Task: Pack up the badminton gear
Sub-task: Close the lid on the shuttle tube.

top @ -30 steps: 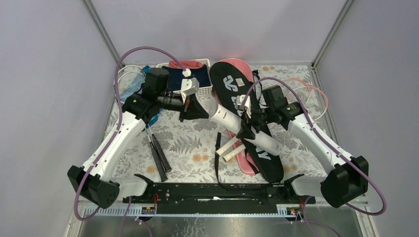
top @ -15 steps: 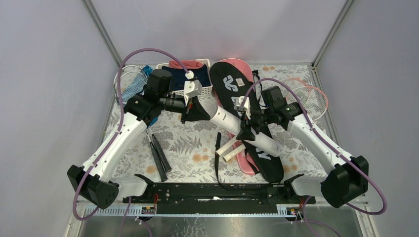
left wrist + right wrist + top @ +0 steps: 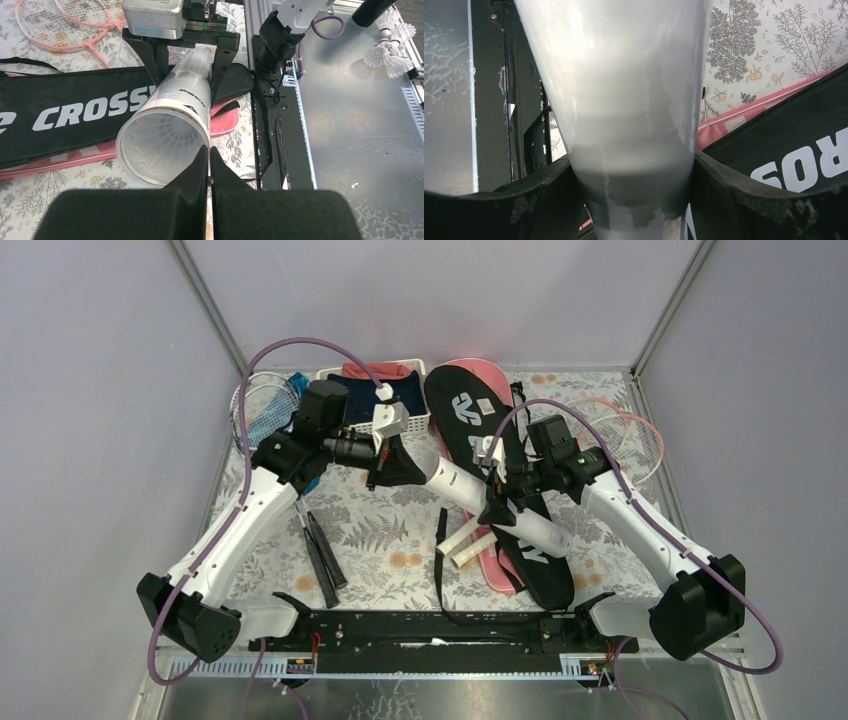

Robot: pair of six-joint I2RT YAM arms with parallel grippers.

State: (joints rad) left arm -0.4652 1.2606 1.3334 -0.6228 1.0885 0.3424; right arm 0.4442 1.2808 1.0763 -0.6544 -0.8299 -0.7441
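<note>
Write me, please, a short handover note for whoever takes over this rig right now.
Left gripper: shut, empty, tips by the open mouth of the shuttlecock tube.
Right gripper: closed around the tube, above the black bag.
Pink bag lies under it; rackets lie outside, far left and far right.
Done: a shuttlecock is in the tube.
To do: tube and rackets into bags.

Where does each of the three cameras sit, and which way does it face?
Top external: above and behind the bases, looking down at the table; left arm and right arm show whole.
Left wrist: on the left arm, facing the open end of the shuttlecock tube over its shut left hand.
Right wrist: on the right arm, looking along the tube clamped in its right hand.
Both wrist views share the tube and the black CROSSWAY bag.
</note>
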